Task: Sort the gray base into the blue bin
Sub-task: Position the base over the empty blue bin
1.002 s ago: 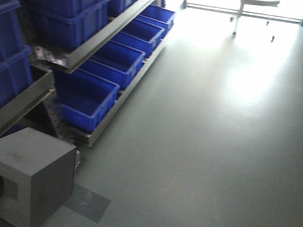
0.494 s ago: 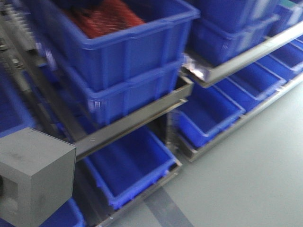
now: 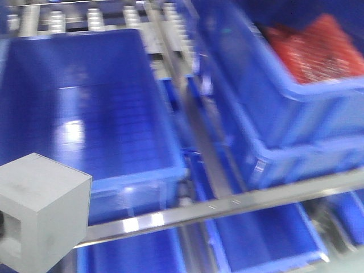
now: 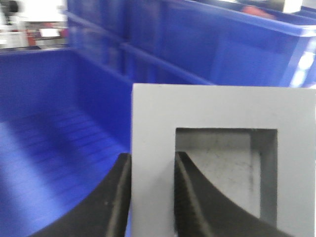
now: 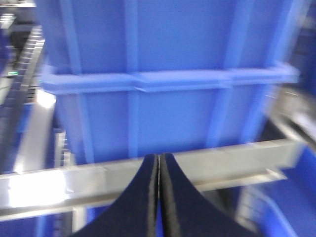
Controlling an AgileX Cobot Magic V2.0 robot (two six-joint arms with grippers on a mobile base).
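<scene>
The gray base (image 3: 42, 210) hangs at the bottom left of the front view, its square pocket facing left. My left gripper (image 4: 152, 197) is shut on it: one finger presses the outside of the pocket's wall and the other sits inside the pocket of the gray base (image 4: 222, 103). Behind it lies the blue bin (image 3: 102, 114), large and with nothing in it, and the left wrist view shows its ribbed floor (image 4: 44, 148) left of the block. My right gripper (image 5: 158, 168) is shut on nothing, facing a blue bin's outer wall (image 5: 163, 74).
A metal shelf rail (image 3: 227, 207) runs across under the bins and shows in the right wrist view as the shelf rail (image 5: 98, 180). At the right, stacked blue bins hold red items (image 3: 318, 45). More bins (image 3: 261, 239) sit on the lower shelf. Rollers (image 3: 96, 17) line the top.
The front view has swung from the floor and rack's end to the shelf, now facing down into the large blue bin. The gray base stays held at the same spot in view.
</scene>
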